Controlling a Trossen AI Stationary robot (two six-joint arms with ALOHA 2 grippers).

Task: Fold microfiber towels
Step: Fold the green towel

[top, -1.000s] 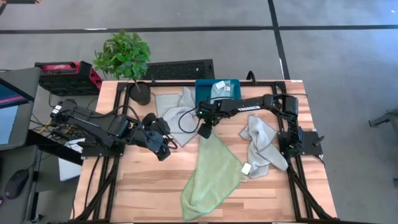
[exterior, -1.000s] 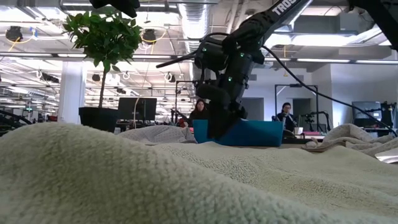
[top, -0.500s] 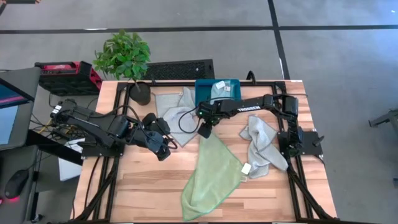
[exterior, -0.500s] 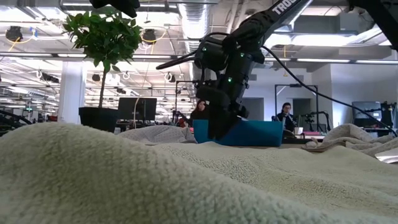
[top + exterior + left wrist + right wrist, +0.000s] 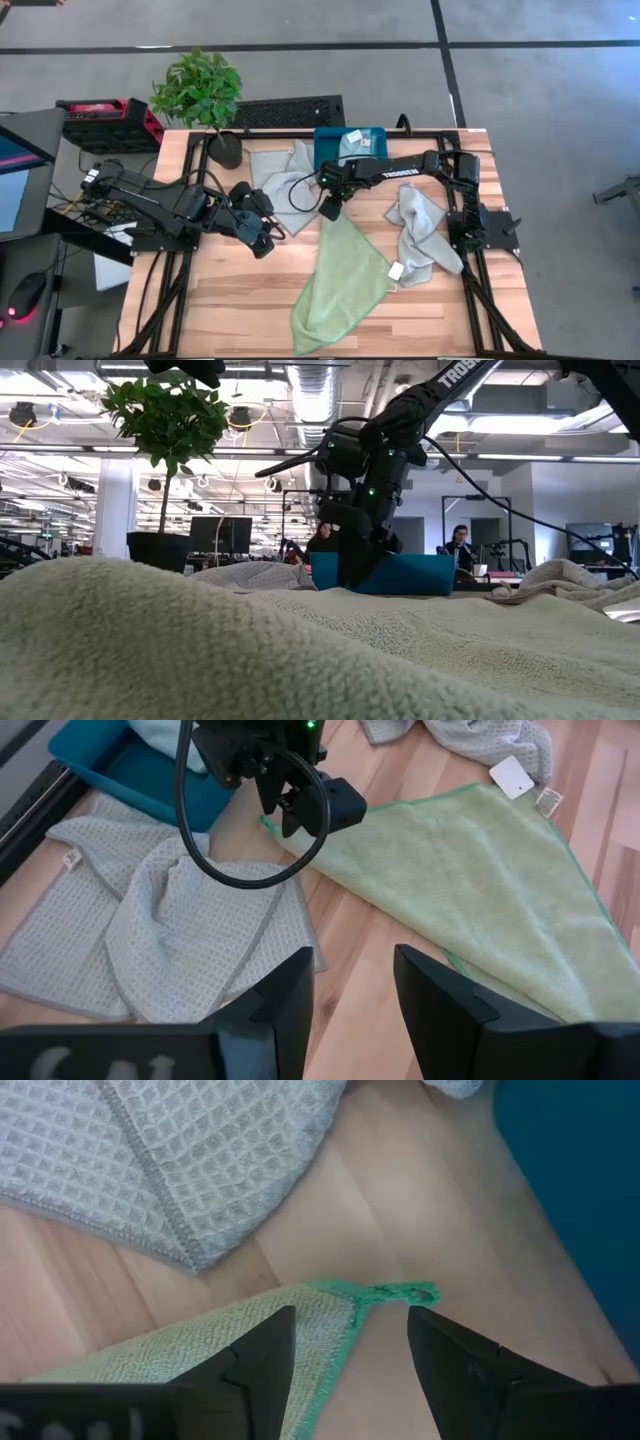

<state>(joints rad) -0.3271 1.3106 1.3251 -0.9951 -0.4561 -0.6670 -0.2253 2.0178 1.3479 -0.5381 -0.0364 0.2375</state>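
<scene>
A light green towel [image 5: 338, 275] lies spread flat on the wooden table, running from the middle to the near edge. My right gripper [image 5: 350, 1320] stands open and pointing down at its far corner [image 5: 392, 1292]. One finger is over the towel's edge and the other over bare wood. Whether they touch anything I cannot tell. One pale grey towel [image 5: 281, 176] lies crumpled at the far left of the middle, another [image 5: 421, 236] at the right. A light blue towel [image 5: 352, 146] sits in the teal bin [image 5: 328, 150]. My left gripper [image 5: 265, 243] hangs open over bare wood, left of the green towel.
A potted plant [image 5: 212, 110] stands at the table's far left corner. The teal bin [image 5: 405, 574] stands at the far edge behind my right gripper [image 5: 360, 565]. Black frame rails run along both table sides. Bare wood lies near left and near right. People sit in the room beyond.
</scene>
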